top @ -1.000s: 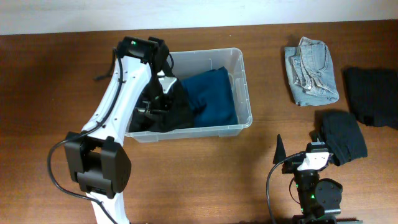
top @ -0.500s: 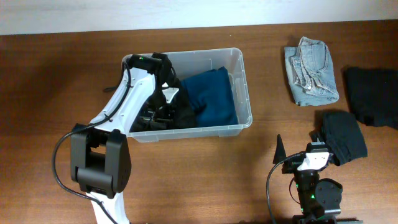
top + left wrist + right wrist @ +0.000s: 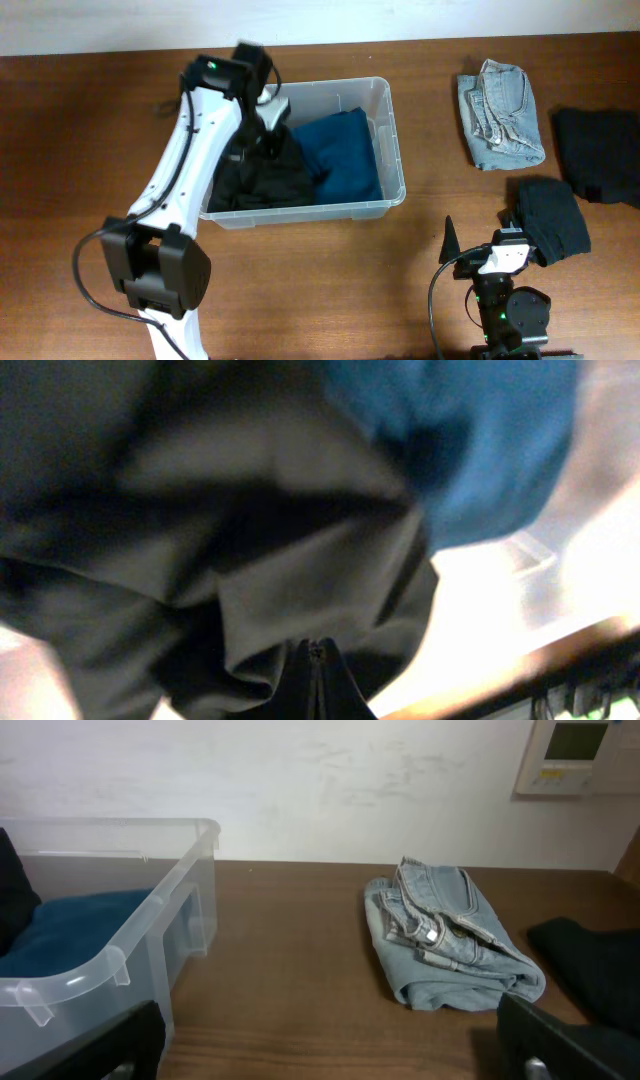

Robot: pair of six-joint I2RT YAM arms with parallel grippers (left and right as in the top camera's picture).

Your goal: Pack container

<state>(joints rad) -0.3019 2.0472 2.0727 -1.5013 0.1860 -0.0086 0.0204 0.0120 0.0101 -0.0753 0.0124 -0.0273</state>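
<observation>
Left gripper (image 3: 315,665) has risen from the black garment (image 3: 258,178), now lying in the bin (image 3: 396,125); fingers pressed together. Right gripper (image 3: 330,1050) spread, idle. More clothes (image 3: 500,110) remain at upper right

Smeared in the left wrist view: black cloth (image 3: 250,570), blue cloth (image 3: 480,440), left hand (image 3: 316,682) at bottom centre. Cut by the overhead's right edge: dark garment (image 3: 604,155). Cropped at the right wrist view's left edge: container (image 3: 110,960).

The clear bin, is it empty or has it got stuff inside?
Not empty, partly full: the clear bin holds a black garment and a blue garment.
</observation>
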